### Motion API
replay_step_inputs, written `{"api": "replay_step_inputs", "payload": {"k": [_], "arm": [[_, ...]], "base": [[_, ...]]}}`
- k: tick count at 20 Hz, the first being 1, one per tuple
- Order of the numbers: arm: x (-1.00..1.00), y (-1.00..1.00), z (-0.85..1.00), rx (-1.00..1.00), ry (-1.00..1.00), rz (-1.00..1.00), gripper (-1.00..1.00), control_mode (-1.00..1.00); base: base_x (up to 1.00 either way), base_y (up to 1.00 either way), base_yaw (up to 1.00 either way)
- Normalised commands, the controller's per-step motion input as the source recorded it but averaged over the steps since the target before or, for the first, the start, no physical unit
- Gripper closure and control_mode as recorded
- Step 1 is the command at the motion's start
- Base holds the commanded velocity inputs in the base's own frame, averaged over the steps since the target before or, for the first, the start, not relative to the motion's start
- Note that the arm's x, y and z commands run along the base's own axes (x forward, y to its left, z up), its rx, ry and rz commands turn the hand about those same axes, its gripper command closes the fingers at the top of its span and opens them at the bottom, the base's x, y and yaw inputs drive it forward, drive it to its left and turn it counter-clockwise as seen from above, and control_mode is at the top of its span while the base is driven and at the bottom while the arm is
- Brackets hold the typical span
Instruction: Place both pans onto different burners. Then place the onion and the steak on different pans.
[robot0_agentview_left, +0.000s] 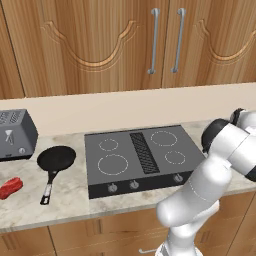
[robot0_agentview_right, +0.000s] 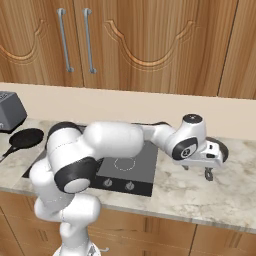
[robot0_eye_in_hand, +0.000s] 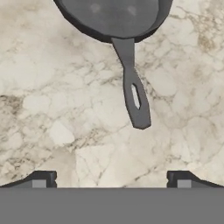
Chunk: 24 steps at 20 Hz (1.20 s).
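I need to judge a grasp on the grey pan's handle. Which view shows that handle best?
The hand view: the grey pan's handle runs down from the pan's rim toward the open gripper, slot and tip plain against the marble counter. The right base view shows just a dark rim of the pan behind the hand.

Tool (robot0_agentview_right: 208, 171) hovers beside grey pan (robot0_agentview_right: 222, 149)

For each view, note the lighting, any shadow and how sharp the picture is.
Left base view: even, flat light; the black pan throws no clear shadow on the counter. Right base view: soft highlights on the arm. Hand view: grey pan sharp, marble slightly smeared, gripper tips crisp.
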Motion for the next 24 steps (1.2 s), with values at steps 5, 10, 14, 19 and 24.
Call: {"api": "replay_step_inputs", "payload": {"k": [5, 10, 14, 19, 24], "arm": [[0.29, -0.21, -0.05, 0.01, 0.00, 0.00, -1.00, -1.00], [0.17, -0.23, -0.12, 0.01, 0.01, 0.00, -1.00, -1.00], [0.11, -0.23, -0.12, 0.05, 0.04, 0.00, -1.00, -1.00], [0.13, -0.16, -0.08, 0.03, 0.04, 0.00, -1.00, -1.00], [0.18, -0.06, -0.05, 0.01, 0.04, 0.00, -1.00, -1.00]], "base": [[0.00, 0.00, 0.00], [0.00, 0.00, 0.00], [0.00, 0.00, 0.00], [0.00, 0.00, 0.00], [0.00, 0.00, 0.00]]}}
